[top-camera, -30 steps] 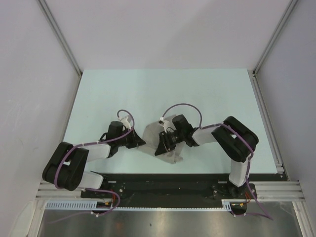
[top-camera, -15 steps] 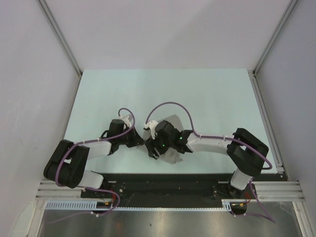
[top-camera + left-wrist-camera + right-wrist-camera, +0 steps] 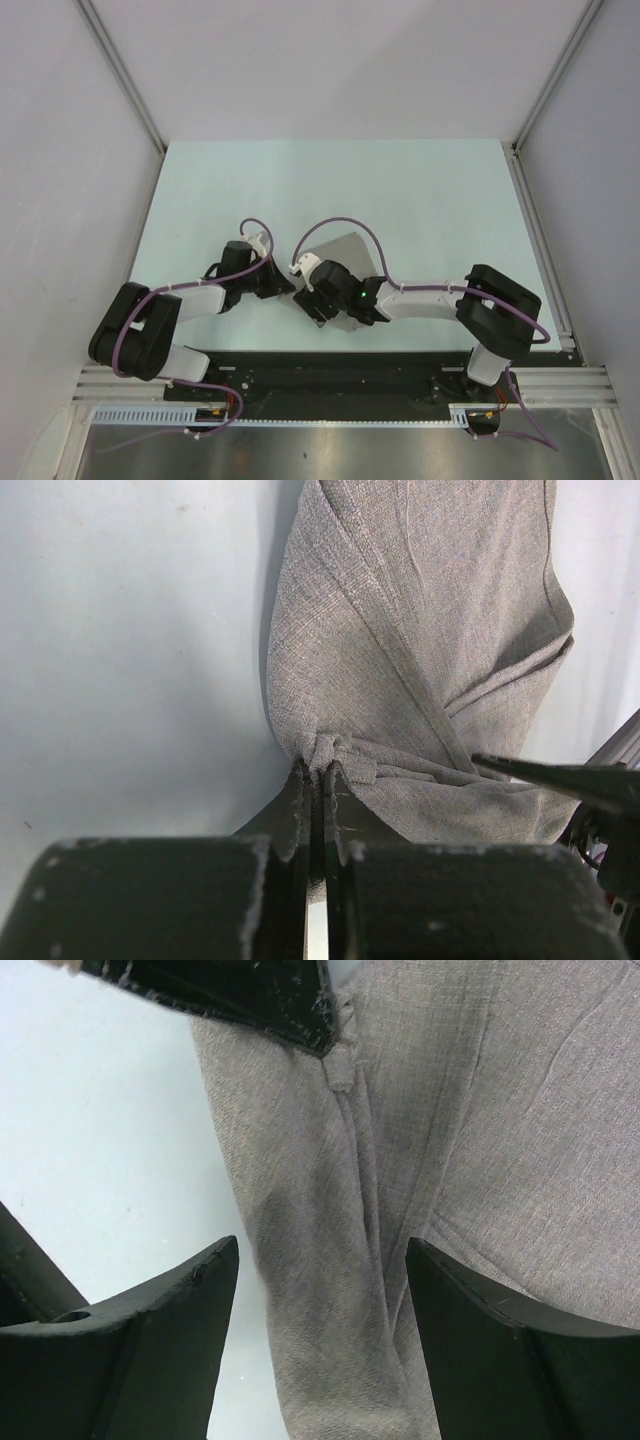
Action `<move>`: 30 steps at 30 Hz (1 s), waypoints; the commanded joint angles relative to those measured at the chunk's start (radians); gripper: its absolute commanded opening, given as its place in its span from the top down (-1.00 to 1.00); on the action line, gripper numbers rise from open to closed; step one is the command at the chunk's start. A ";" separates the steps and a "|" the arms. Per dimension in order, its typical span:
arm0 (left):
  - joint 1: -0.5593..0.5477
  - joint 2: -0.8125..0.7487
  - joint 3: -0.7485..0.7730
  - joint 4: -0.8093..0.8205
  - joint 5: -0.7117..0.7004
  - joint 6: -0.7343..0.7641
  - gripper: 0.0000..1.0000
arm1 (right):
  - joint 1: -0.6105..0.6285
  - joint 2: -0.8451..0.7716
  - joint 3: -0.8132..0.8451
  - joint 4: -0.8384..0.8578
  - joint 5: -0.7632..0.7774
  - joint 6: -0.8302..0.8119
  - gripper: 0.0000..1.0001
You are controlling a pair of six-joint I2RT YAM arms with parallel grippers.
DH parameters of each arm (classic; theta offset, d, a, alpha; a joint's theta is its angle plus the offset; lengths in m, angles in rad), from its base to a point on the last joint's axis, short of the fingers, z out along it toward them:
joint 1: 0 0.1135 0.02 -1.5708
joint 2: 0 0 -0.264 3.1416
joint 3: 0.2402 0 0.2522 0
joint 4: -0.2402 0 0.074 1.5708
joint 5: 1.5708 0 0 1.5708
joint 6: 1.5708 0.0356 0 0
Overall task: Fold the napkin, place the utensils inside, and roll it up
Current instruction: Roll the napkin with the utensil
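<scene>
While the left gripper (image 3: 315,776) pinches the napkin (image 3: 420,630), the right gripper (image 3: 320,1255) is apart over it.
The grey napkin lies folded on the pale table (image 3: 400,190), near the front edge, between the two arms. The left jaws are together on a bunched corner at its left side. The right jaws stand wide, one on each side of a long crease, and hold nothing.

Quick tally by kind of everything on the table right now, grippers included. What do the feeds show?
napkin: 1 (grey cloth, partly folded)
grippers: 2, namely the left gripper, pinched on the napkin's edge, and the right gripper, open over the cloth
utensils: 0 in view
Total: 3
</scene>
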 commanded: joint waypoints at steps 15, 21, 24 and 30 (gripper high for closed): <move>0.003 0.005 0.017 -0.016 -0.028 0.018 1.00 | 0.163 -0.034 0.057 -0.012 0.236 -0.045 -0.48; 0.003 0.005 0.016 -0.016 -0.028 0.018 1.00 | 0.187 -0.043 0.096 -0.034 0.256 -0.071 -0.49; 0.003 0.003 0.017 -0.017 -0.028 0.018 1.00 | 0.186 -0.033 0.099 -0.034 0.236 -0.070 -0.49; 0.003 -0.001 0.017 -0.020 -0.028 0.018 1.00 | 0.171 -0.002 0.077 -0.015 0.189 -0.053 -0.49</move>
